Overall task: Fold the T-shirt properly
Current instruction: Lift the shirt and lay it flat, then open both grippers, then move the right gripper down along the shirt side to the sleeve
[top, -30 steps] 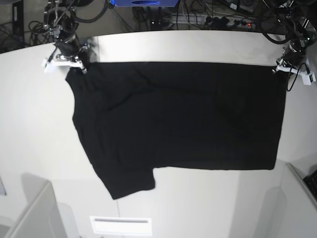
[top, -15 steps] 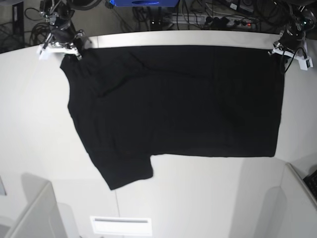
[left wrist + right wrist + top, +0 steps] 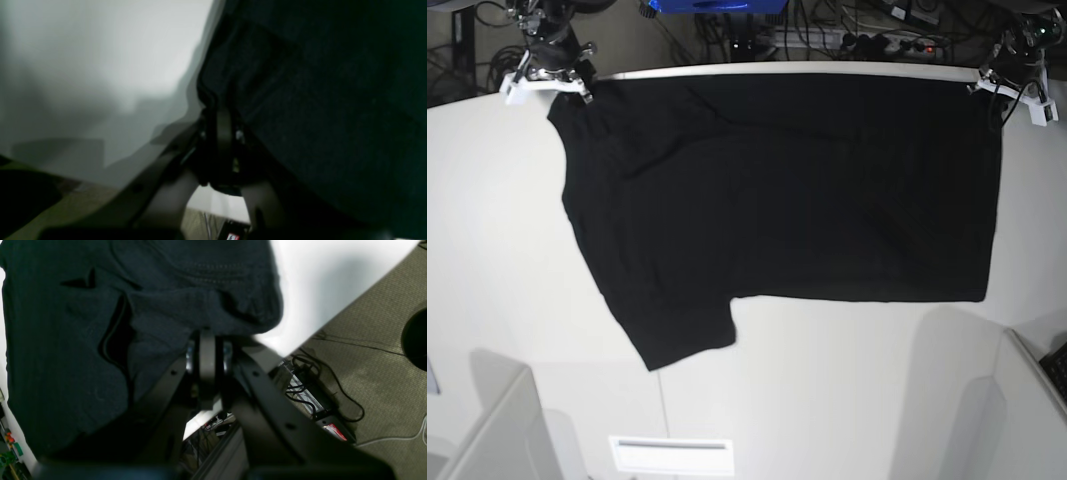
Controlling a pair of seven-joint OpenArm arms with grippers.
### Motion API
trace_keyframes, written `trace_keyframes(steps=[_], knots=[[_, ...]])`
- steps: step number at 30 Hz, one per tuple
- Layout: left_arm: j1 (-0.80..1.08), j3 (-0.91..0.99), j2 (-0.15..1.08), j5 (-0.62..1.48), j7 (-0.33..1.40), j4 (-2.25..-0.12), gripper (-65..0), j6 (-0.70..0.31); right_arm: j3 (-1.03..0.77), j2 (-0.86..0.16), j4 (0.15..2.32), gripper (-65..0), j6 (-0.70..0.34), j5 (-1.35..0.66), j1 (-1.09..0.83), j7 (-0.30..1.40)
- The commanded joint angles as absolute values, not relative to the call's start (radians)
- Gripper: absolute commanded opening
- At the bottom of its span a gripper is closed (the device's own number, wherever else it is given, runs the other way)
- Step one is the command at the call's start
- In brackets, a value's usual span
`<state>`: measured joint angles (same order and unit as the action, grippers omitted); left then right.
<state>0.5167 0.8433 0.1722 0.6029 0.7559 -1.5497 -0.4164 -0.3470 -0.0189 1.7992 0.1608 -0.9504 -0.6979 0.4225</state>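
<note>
T-shirt lies spread flat on the white table, plain side up. I see left gripper and right gripper each clamped on a far-edge corner.

Both arms are dark metal, wrapped in black cables. The right gripper carries white plastic parts under a black, silver-ringed wrist; the left gripper shows the same white pieces with a black cable looping past. Close up, the right gripper has matte black fingers with small screw holes and shiny round pivots; the left gripper looks blurred and dark
</note>
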Motion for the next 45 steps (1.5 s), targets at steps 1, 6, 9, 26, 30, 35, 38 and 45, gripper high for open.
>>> trace_keyframes(steps=[1,6,9,26,30,35,38,45], knots=[[0.539,0.846,0.179,0.576,0.796,-1.56,-65.0,-0.406,-0.352,-0.025,1.817,-65.0,0.159,-0.955,-0.711,0.412],[0.544,0.846,0.177,0.576,0.796,-1.57,-65.0,-0.406,-0.344,-0.028,1.817,-65.0,0.159,-0.955,-0.711,0.412],[0.544,0.848,0.177,0.576,0.796,-1.572,-65.0,-0.406,-0.352,-0.028,1.819,-65.0,0.159,-0.955,-0.708,0.446],[0.535,1.056,0.154,0.576,0.796,-1.712,-19.4,-0.406,-0.466,0.025,1.891,-38.0,0.165,-0.954,-0.74,0.45],[0.512,1.096,0.156,0.576,0.796,-1.762,-19.4,-0.406,-0.533,0.03,1.934,-37.8,0.163,-0.951,-0.74,0.453],[0.447,1.109,0.16,0.575,0.796,-1.791,-19.6,-0.406,-0.522,-0.045,1.962,-37.7,0.16,-0.951,-0.673,0.455],[0.392,1.107,0.182,0.568,0.796,-1.794,-23.5,-0.406,-0.469,-0.114,1.931,-37.7,0.16,-0.951,-0.595,0.455],[0.328,1.01,0.266,0.568,0.796,-1.793,-65.0,-0.406,-0.341,-0.232,1.871,-37.8,0.162,-0.951,-0.406,0.455]])
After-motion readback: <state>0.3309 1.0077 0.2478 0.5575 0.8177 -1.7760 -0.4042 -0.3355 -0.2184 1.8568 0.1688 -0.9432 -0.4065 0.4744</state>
